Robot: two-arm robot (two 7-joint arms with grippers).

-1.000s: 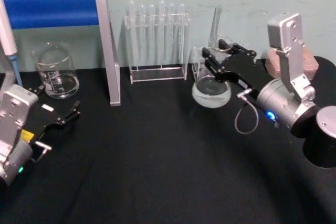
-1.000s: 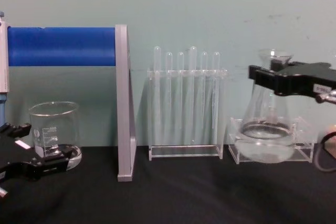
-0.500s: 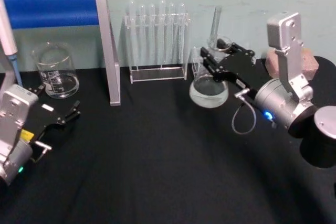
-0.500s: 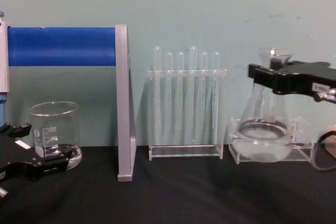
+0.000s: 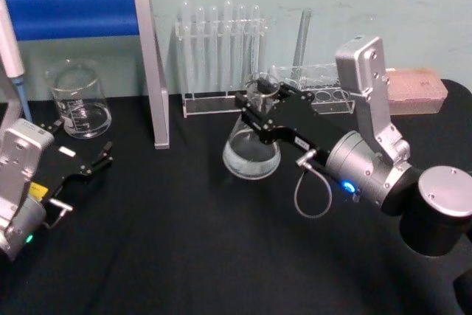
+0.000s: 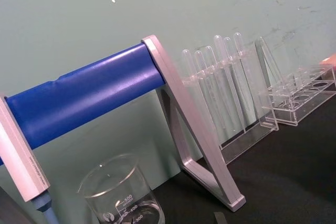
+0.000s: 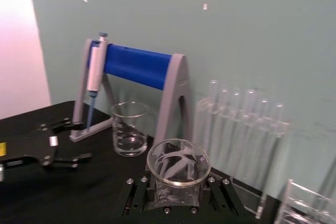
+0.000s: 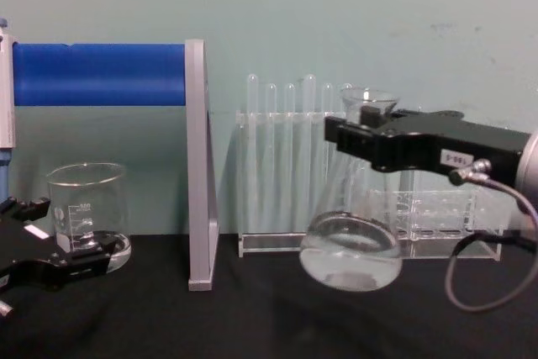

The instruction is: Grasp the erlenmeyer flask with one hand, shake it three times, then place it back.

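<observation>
The right tool (image 5: 264, 102), clamped on the neck of the flask (image 5: 251, 154), has swung leftward away from the small rack (image 5: 317, 94), which now lies behind its wrist. The flask hangs tilted below its fingers, base clear of the surface (image 5: 184, 241), with the tubes (image 5: 221, 42) just beyond. I read this as a shake stroke under way, with set-down still to come; the left tool (image 5: 81, 144) rests spread open well off, by the beaker (image 5: 77, 101).

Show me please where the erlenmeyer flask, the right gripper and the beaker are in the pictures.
erlenmeyer flask (image 8: 349, 254): chest view, on its wide lower body.
right gripper (image 8: 346, 137): chest view, between its fingertips at the flask's neck.
beaker (image 8: 87, 208): chest view, on its graduated wall.
</observation>
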